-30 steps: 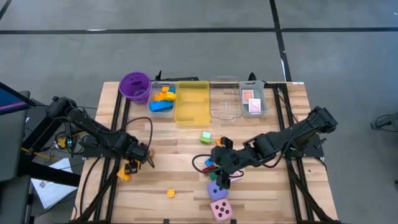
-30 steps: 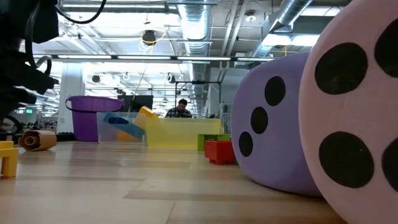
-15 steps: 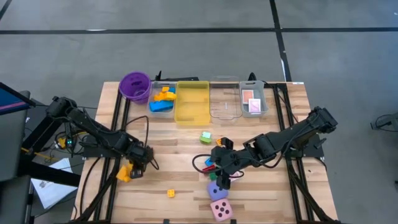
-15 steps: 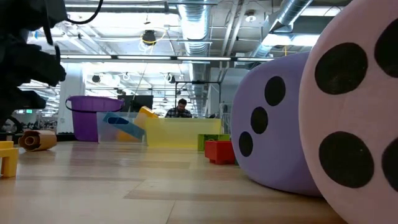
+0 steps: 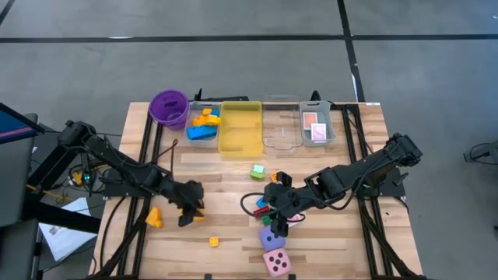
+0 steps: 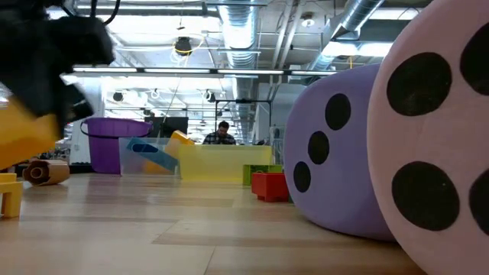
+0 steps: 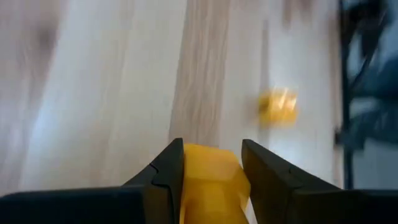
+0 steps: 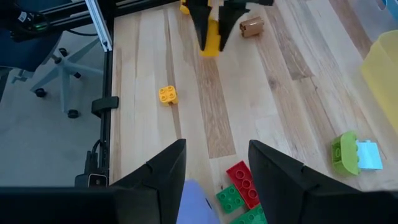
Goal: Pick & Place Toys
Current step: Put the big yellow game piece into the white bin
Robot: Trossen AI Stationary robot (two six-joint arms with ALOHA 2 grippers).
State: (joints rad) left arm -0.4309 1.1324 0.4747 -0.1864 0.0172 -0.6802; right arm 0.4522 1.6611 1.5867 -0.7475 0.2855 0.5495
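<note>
Gripping a yellow brick (image 7: 210,180) between my left gripper (image 7: 211,165) fingers, I hold it above the wooden table (image 5: 233,179), left of centre. In the right wrist view the same brick hangs from those fingers over bare planks, near a brown roll lying on the wood. A second small yellow brick (image 5: 213,242) lies on the table close to the near edge, and another yellow piece (image 5: 153,217) sits at the table's left edge.

My right gripper (image 8: 214,168) hovers over the middle right of the table, its fingers standing a little apart with nothing between them. Just beneath it lie a red brick (image 8: 242,184) and green bricks (image 8: 231,199). A green and pale blue brick (image 5: 257,171) lies beyond them. The purple die (image 5: 271,237) and pink die (image 5: 276,262) sit side by side toward the near edge.
</note>
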